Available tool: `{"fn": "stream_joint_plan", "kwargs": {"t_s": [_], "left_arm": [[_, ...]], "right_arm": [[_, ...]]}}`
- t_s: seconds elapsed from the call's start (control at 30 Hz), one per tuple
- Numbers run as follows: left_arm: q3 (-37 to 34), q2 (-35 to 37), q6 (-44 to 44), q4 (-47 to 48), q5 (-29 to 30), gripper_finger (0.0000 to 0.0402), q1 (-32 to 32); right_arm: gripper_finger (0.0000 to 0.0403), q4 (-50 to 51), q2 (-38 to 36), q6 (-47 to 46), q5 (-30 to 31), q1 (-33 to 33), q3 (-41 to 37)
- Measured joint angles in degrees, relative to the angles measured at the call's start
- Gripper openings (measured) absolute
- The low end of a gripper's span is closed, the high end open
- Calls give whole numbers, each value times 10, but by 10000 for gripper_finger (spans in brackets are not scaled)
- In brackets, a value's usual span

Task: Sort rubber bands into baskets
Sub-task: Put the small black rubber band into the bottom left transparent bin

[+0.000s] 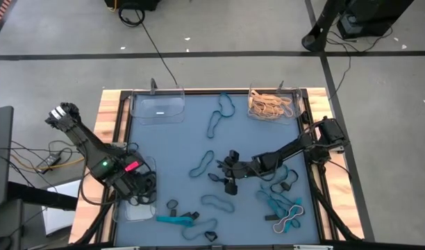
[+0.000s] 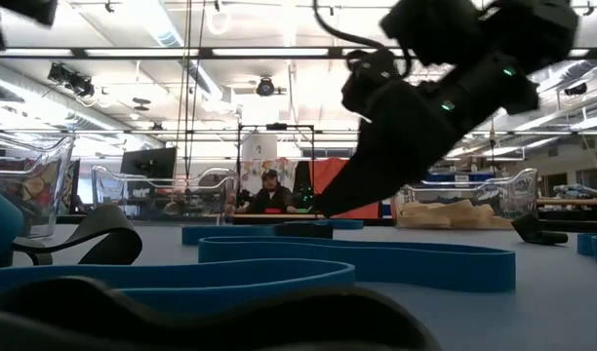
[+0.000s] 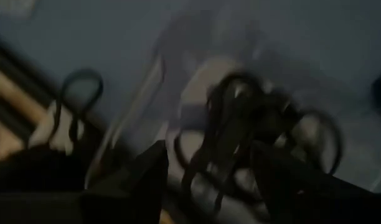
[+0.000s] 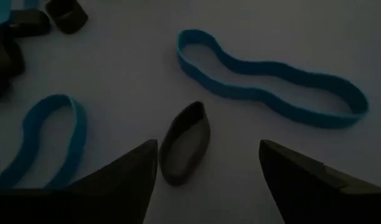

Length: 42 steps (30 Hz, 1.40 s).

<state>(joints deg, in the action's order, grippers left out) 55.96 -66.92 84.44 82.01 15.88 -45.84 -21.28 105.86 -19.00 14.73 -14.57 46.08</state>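
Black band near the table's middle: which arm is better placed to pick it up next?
Right. The right gripper hovers open with the black band between its fingers. The left gripper is off at the near-left basket.

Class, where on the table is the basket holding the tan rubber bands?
In the high view, the basket of tan rubber bands sits at the table's far right corner, across from the empty basket.

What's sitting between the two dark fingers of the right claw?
A small black rubber band lies on the blue mat between the open right gripper's fingers, untouched, in the right wrist view.
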Motion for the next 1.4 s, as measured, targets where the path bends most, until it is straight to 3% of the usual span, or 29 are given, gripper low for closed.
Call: {"fn": "stream_joint_plan", "kwargs": {"t_s": [0.17,0.4,0.53,0.73,0.9,1.13,1.27,1.4], "left_arm": [[51,0,-4,2,96,224,0],[79,0,-36,-12,189,223,0],[79,0,-63,-21,237,223,1],[79,0,-64,-30,256,223,6],[78,-2,-65,-48,290,223,6],[75,-21,-112,-100,321,223,6],[75,-49,-168,-156,356,223,6],[75,-83,-237,-216,365,223,16]], "right_arm": [[291,49,0,11,-47,4,46],[291,67,0,18,-40,1,55],[291,219,0,50,-59,26,146],[291,388,31,60,-94,34,250],[291,403,77,38,-126,25,274],[288,395,112,11,-84,0,271],[257,386,120,10,-54,-10,272],[179,379,119,10,-19,-18,271]]}}
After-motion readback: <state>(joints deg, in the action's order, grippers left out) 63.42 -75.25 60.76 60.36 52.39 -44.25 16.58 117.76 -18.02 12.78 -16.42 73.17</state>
